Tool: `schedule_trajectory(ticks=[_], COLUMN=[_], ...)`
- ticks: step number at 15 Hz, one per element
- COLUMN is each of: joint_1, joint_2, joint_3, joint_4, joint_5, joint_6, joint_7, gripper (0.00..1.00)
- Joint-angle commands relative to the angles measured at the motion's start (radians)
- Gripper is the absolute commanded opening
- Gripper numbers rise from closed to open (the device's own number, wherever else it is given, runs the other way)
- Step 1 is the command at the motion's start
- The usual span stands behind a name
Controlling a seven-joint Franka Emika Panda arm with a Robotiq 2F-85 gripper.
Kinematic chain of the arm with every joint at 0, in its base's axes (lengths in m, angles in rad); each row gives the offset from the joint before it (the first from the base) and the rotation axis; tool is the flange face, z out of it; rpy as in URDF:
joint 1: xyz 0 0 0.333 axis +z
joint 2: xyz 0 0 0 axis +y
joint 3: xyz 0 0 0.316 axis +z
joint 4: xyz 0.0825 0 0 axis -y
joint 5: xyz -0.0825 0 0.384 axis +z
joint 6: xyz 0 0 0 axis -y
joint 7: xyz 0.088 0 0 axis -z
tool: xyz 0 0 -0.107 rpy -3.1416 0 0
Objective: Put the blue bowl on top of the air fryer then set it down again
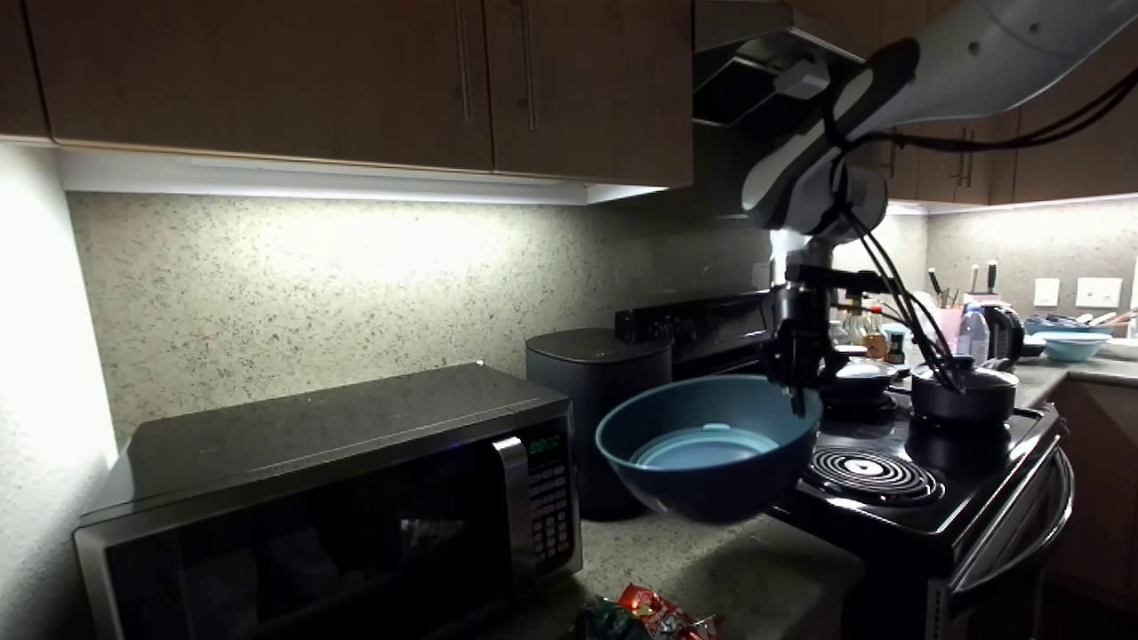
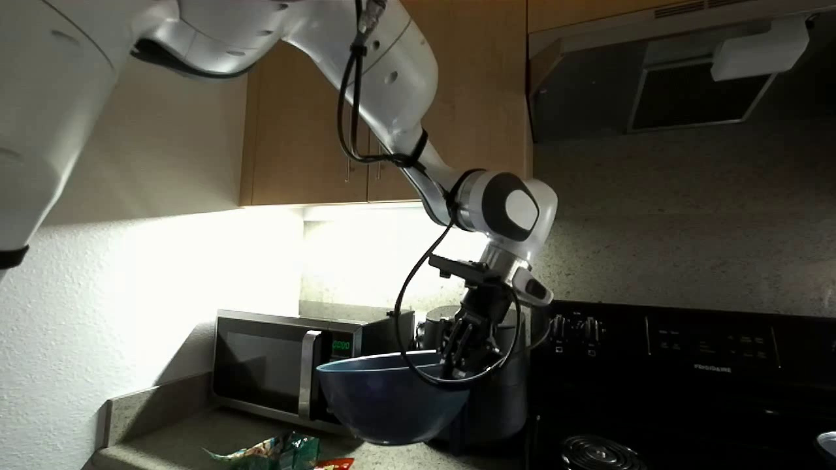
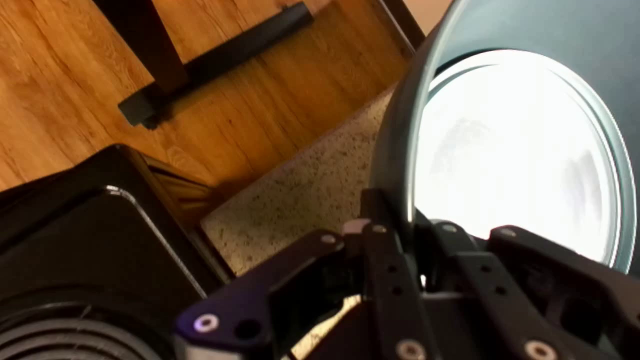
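Holding blue bowl (image 2: 392,401) by its rim, mid-air in front of air fryer (image 1: 591,391)

Got wood upper cabinets (image 1: 267,80) along the top in both exterior views. Also got speckled counter (image 1: 680,556) below, with black Frigidaire coil range (image 2: 679,398) next to it. Have white Franka arm (image 2: 405,72) stretched in from above. See black-and-silver microwave (image 1: 329,524) on counter, with closed door and lit green digits. Just beside it, see air fryer upright between microwave and range, with flat dark top.

For the bowl: hanging over counter, opening upward, looking slightly tilted. Covering part of air fryer in both exterior views, with rim lower in view than the flat top. Can't say whether touching its side or just near. Showing a paler round with a raised edge at the bottom inside; can't say if its base or a separate piece.

Clenched on the bowl rim with black Robotiq gripper (image 3: 402,220): straddling the bowl wall in wrist view, with one finger inside and one outside. Marking dark lidded pot (image 1: 965,402) on range, well apart from bowl. Logging crumpled red foil bag (image 1: 658,612) and green foil bag (image 2: 297,450) on counter, near microwave.
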Motion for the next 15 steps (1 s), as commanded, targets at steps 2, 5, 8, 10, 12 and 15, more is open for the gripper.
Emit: schedule_trajectory(ticks=[2,5,8,10,12,15], joint_1=[-0.022,-0.025,-0.017,-0.013,0.000,-0.002], joint_2=[0.190,0.304,0.387,0.415,0.425,0.429], joint_3=[0.014,0.006,0.007,0.008,0.003,0.006], joint_4=[0.142,0.235,0.301,0.338,0.355,0.375], joint_5=[-0.025,-0.069,-0.079,-0.073,-0.087,-0.079], joint_6=[-0.216,-0.299,-0.232,-0.189,-0.127,-0.100], joint_7=[-0.038,0.005,0.048,0.058,0.079,0.084], gripper=[0.02,0.02,0.02,0.02,0.02,0.02])
